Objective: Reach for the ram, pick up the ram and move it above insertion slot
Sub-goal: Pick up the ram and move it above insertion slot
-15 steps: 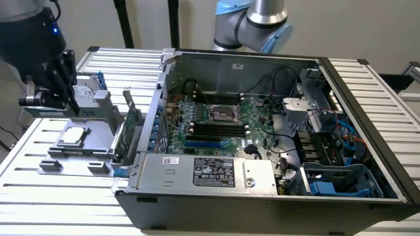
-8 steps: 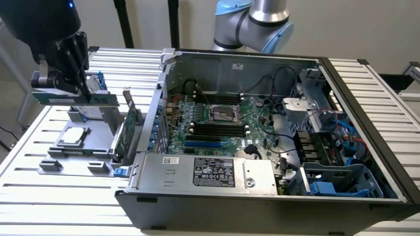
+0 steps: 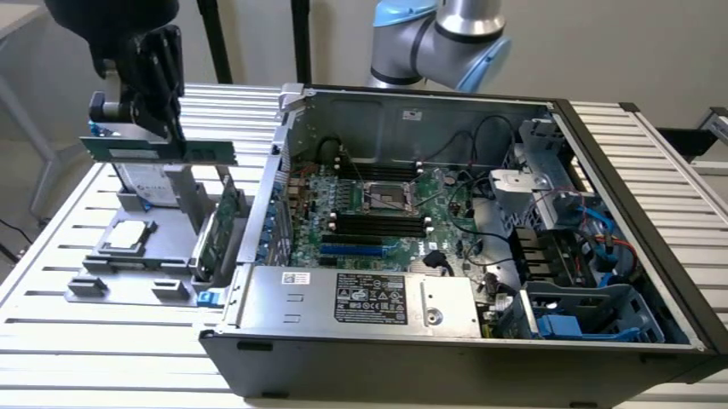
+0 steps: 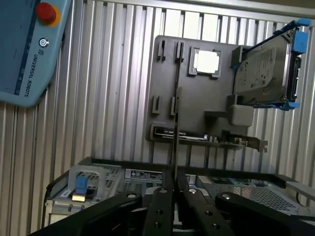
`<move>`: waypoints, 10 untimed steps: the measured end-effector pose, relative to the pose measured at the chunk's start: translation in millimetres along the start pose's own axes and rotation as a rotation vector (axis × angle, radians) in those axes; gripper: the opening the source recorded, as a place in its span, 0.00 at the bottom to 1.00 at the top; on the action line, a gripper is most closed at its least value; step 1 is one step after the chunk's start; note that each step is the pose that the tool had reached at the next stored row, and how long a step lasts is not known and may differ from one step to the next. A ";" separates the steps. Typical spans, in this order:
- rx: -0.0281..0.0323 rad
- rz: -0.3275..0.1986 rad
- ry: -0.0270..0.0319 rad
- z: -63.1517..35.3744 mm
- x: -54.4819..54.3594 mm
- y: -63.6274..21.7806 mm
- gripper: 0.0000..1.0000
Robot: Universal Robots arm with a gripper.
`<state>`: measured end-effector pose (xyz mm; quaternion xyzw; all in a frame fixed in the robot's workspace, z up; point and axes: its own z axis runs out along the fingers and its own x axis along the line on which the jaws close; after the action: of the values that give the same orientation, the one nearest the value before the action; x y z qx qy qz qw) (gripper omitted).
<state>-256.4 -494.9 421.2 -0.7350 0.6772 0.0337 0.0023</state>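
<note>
The ram (image 3: 159, 151) is a thin green stick held level in the air, with my black gripper (image 3: 170, 138) shut on its upper edge. It hangs above the grey holder plate (image 3: 136, 256), well off to the exterior view's left of the open computer case (image 3: 455, 341). In the wrist view the ram (image 4: 175, 132) shows edge-on as a thin dark line rising from between my fingers (image 4: 162, 206). The insertion slot (image 3: 376, 223) is one of several parallel black sockets on the motherboard, below the silver processor socket (image 3: 387, 198).
On the holder plate stand a hard drive with blue rails (image 3: 148, 183), a processor chip (image 3: 125, 234) and a green expansion card (image 3: 222, 223). A blue slot (image 3: 353, 250) lies beside the black sockets. A teach pendant (image 4: 29, 49) rests on the slatted table.
</note>
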 end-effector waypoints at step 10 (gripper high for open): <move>-0.0019 0.000 -0.0003 -5.2 3.5 -45.1 0.14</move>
<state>-210.9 -494.9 424.3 -0.7350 0.6772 0.0345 0.0017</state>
